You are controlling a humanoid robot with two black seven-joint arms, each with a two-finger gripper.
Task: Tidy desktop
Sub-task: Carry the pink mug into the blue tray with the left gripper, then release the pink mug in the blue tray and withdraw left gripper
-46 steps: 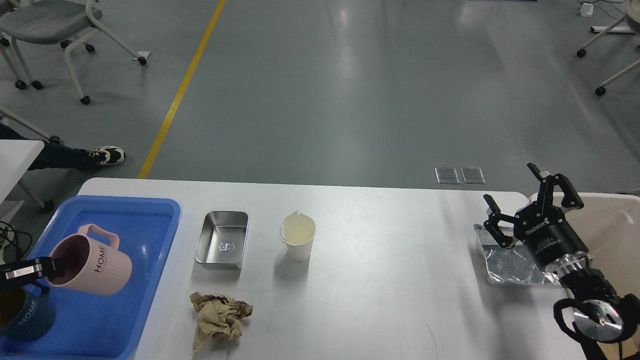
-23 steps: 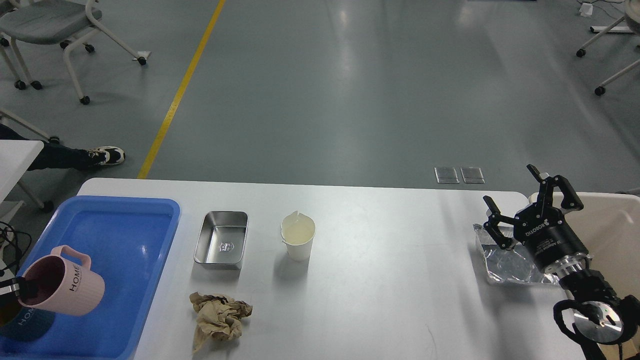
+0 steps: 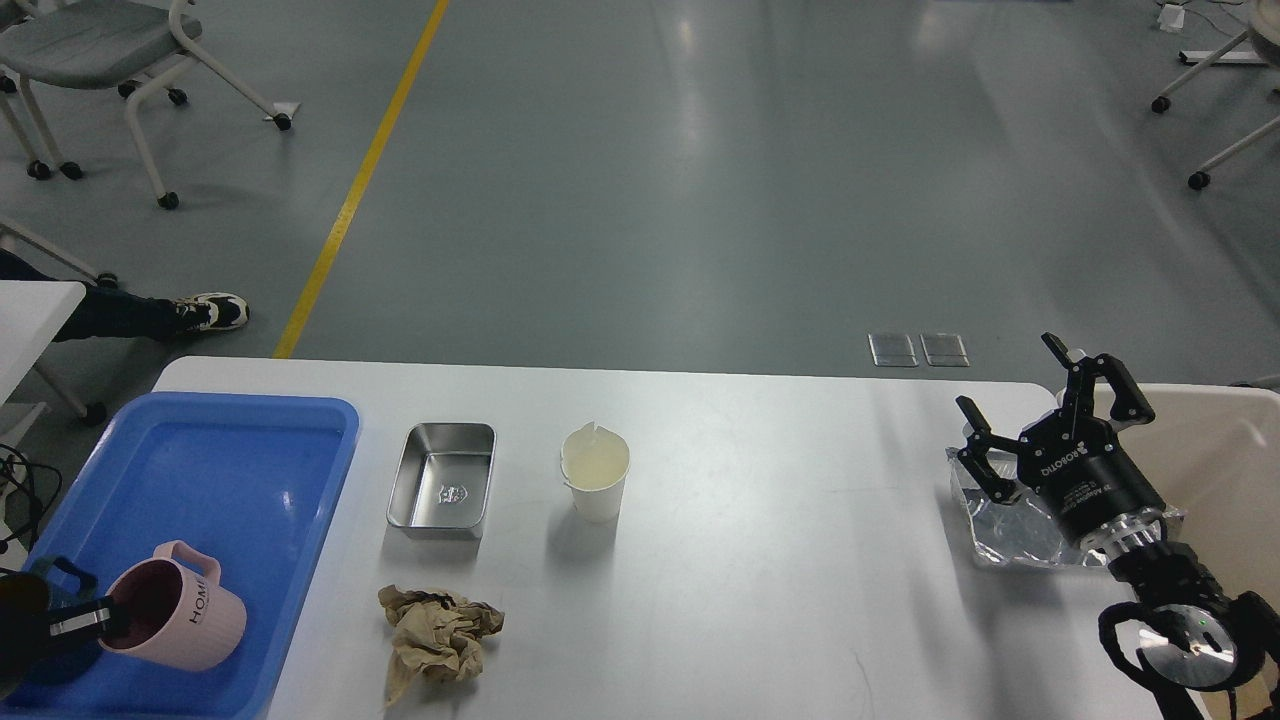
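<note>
The white desktop holds a blue tray at the left. My left gripper is shut on the rim of a pink "HOME" mug, which sits low and tilted in the tray's near left corner. A dark blue mug is beside it, mostly hidden by my arm. A steel tin, a paper cup and a crumpled brown paper lie on the desktop. My right gripper is open and empty above a crumpled foil sheet.
A beige bin stands at the table's right edge, behind my right arm. Chairs, a yellow floor line and a person's foot lie beyond the table's far edge.
My left gripper has carried the pink mug down and toward me, into the near left corner of the blue tray. My right gripper has shifted slightly left, still open.
</note>
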